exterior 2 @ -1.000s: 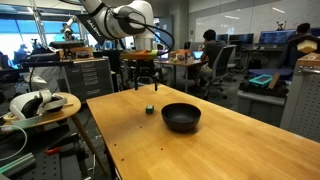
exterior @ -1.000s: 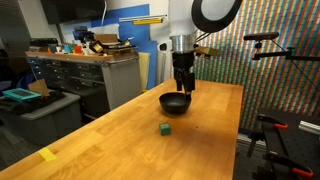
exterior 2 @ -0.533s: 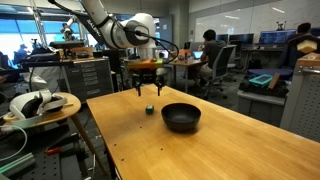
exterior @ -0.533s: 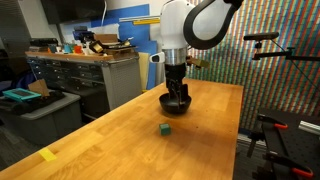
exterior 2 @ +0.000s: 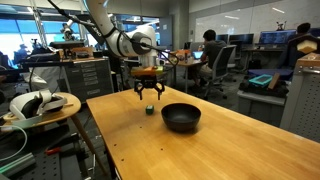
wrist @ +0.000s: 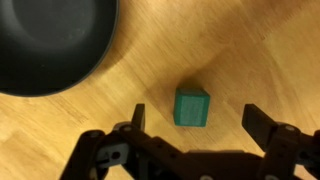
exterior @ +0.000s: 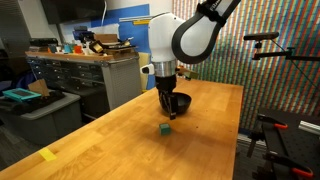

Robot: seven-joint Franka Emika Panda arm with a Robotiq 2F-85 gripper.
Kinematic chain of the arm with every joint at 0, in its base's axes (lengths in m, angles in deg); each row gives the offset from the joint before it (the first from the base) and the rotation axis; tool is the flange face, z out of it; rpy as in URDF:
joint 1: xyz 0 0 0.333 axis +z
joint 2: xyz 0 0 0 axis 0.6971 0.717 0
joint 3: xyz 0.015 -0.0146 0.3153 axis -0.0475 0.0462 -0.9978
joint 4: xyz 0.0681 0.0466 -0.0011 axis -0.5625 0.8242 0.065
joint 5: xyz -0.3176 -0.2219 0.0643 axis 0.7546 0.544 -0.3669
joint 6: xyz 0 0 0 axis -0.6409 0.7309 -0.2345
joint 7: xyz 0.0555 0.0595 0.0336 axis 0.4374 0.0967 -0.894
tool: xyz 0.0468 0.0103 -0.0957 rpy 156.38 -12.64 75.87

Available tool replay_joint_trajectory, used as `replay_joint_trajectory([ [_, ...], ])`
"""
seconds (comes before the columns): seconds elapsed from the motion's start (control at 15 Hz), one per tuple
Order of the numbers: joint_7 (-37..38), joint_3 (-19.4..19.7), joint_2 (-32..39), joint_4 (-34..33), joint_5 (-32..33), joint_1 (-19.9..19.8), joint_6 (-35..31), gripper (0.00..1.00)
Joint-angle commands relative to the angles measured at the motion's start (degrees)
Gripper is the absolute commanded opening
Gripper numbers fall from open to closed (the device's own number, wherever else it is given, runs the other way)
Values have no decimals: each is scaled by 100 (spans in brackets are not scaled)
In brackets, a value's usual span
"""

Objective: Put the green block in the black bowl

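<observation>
Jaws wide apart, nothing held: gripper (wrist: 195,110) poised over the green block (wrist: 192,106), one finger to either side, no contact yet as far as the wrist view tells. Block flat on the wooden table (wrist: 270,50), just right of centre frame and squarely in the gap. Up in the upper left corner, black bowl (wrist: 45,40), empty, near the block but clearly apart from it.

From outside, the change over the last second: swung off its spot above the bowl (exterior: 181,102), came down, and now hangs just over the block (exterior: 166,129) at mid frame, with the bowl right behind it. Same story from the opposite angle: tool (exterior 2: 149,96) directly above the block (exterior 2: 149,109), bowl (exterior 2: 181,117) lower right of it.

For the task, reach and line-up apparently done, grasp not yet begun. Probably left to do: last bit of descent, squeeze on the two side faces, lift, short carry to the bowl. Small cube, so little margin if the fingers land off-centre.
</observation>
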Motion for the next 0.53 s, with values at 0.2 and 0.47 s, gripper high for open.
replay_joint_trajectory([
  [0.2, 138, -54, 503, -493, 60, 86, 160, 100],
  [0.47, 165, -22, 781, -672, 43, 59, 216, 100],
])
